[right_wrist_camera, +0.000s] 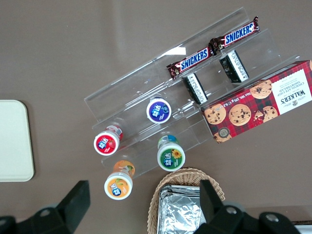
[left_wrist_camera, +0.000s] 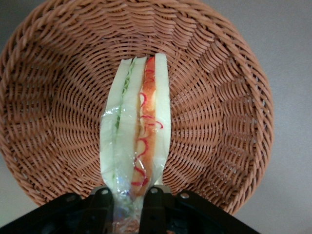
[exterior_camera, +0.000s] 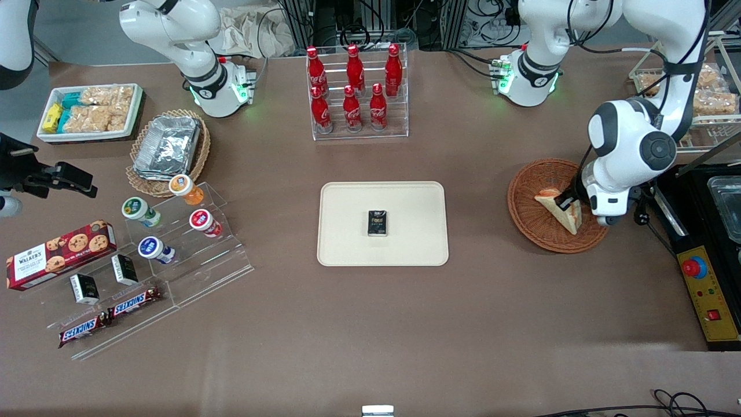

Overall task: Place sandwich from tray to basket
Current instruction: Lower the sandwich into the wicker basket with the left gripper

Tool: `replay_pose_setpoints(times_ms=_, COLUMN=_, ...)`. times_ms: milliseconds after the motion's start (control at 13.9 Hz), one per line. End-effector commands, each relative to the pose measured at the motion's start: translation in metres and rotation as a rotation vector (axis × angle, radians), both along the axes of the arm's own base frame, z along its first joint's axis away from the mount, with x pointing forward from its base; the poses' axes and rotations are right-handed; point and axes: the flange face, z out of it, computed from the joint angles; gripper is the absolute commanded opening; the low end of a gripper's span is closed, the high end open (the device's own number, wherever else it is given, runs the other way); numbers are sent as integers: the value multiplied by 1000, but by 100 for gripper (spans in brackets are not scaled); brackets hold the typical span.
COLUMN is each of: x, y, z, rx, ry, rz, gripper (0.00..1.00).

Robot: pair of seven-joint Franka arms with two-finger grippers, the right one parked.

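Nearest the front camera you have a small white object, partly cut off, and black cables toward the working arm's end. From the parked arm's end, you see a cookie box beside a clear stepped rack. That rack carries Snickers bars, small black-and-white boxes and lidded jars. Farther from the camera sit a white tub of packaged bread and a round woven basket holding a foil bundle. Next come red bottles on a clear two-tier rack; nearer to you, a cream tray bears one small black box.

Your sandwich is within the rim of the brown wicker basket; you can't tell whether it bears on the weave. Over that basket is your gripper, its jaws clamped on the sandwich's wrapped end.

At the working arm's end, a black appliance carries a yellow control panel, with a white wire rack of packaged bread farther from the camera.
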Motion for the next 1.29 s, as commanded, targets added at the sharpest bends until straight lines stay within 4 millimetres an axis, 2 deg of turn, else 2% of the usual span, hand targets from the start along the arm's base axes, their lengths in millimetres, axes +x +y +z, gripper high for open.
replay_pose_setpoints(times_ms=0, x=0, y=-6, z=-13, rx=5, ry=-20, rz=9, gripper=44)
replay_pose_setpoints(times_ms=72, x=0, y=-7, z=-16, rx=7, ry=-17, rz=6, gripper=96)
replay_pose_setpoints(times_ms=144, x=1, y=-12, z=-19, rx=9, ry=-19, rz=-5, gripper=100)
replay_pose_setpoints(times_ms=359, x=1, y=-16, z=-26, rx=13, ry=-10, rz=-16, gripper=100)
replay_pose_setpoints(times_ms=719, x=-1, y=-20, z=-17, rx=5, ry=0, rz=-38, gripper=100)
replay_pose_setpoints(times_ms=863, x=-3, y=-28, z=-8, rx=3, ry=13, rz=-68, gripper=100)
replay_pose_setpoints(times_ms=1222, x=-9, y=-23, z=25, rx=-26, ry=30, rz=-164, gripper=100)
